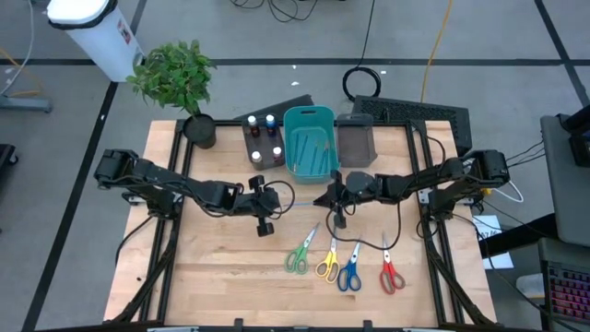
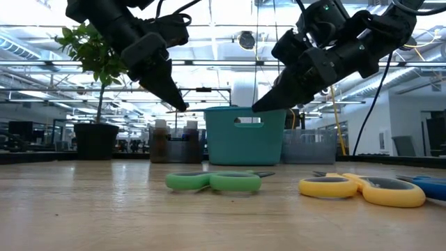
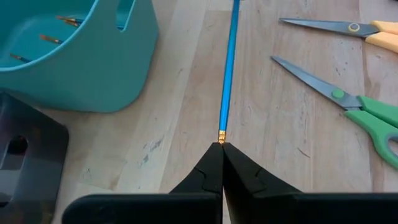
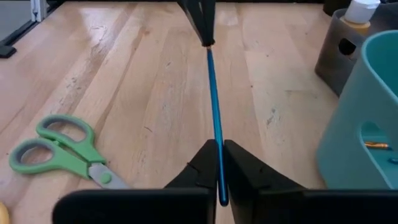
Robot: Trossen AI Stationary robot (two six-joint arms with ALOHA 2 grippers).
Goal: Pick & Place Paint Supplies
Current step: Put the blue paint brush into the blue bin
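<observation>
Left end effector point(image 3: 222, 149): you see it clamped on the blue brush point(image 3: 229, 68) tip.
Right end effector point(image 4: 217, 152): clamped on the brush's other end.

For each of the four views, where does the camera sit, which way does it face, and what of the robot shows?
High: overhead, looking down on the table, both arms.
Low: at tabletop height, facing the teal bin; both grippers hang above.
Left wrist: behind the shut left gripper pinching the blue brush.
Right wrist: behind the right gripper, shut on the same brush.
Shared: both wrist views show the brush and green scissors.
</observation>
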